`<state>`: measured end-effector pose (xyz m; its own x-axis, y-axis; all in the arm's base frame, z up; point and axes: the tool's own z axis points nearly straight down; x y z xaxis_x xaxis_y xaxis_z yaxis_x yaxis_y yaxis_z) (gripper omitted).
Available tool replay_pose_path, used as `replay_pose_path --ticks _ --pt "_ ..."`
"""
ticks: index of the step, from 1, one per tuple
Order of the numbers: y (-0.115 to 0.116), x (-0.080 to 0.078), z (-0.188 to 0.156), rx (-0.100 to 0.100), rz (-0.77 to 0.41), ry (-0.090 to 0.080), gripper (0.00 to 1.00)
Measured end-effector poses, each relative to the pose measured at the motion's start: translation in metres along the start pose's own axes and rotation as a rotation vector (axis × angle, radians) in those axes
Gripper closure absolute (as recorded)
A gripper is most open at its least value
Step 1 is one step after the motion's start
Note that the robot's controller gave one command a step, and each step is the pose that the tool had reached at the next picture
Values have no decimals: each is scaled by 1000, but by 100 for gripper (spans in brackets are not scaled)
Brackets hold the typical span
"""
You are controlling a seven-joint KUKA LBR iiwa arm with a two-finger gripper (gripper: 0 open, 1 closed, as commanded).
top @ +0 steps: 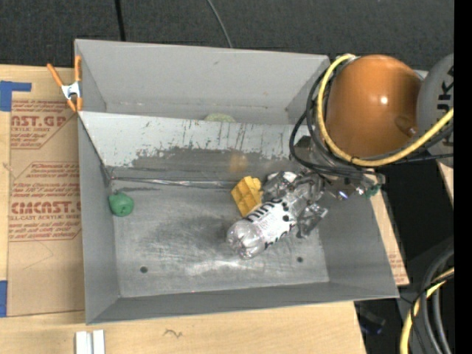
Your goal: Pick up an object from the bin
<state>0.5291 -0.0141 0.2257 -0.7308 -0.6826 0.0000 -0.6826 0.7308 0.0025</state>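
Right of centre, the gripper [301, 200] hangs over a silvery object [254, 232].

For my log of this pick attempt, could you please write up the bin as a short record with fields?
container: grey metal bin, floor scuffed
tool: the tool is low over the right part of the floor, by the right end of the silvery lump
nearest thing: silvery lump with a black-and-white striped part, centre-right of the floor
beside it: yellow block, just left of the tool, towards the back wall
far thing: green ball, at the left wall, apart from the rest
held thing: cannot tell
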Motion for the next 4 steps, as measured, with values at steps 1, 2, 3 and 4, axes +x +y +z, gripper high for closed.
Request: replay_pose_path --ticks 1,2,3,4 --pt "26 -10 -45 2 -42 -3 100" --pt "26 -10 -45 2 -42 -3 100" --pt "26 -10 -45 2 -42 -3 100" --pt "26 -10 -45 2 -42 -3 100"
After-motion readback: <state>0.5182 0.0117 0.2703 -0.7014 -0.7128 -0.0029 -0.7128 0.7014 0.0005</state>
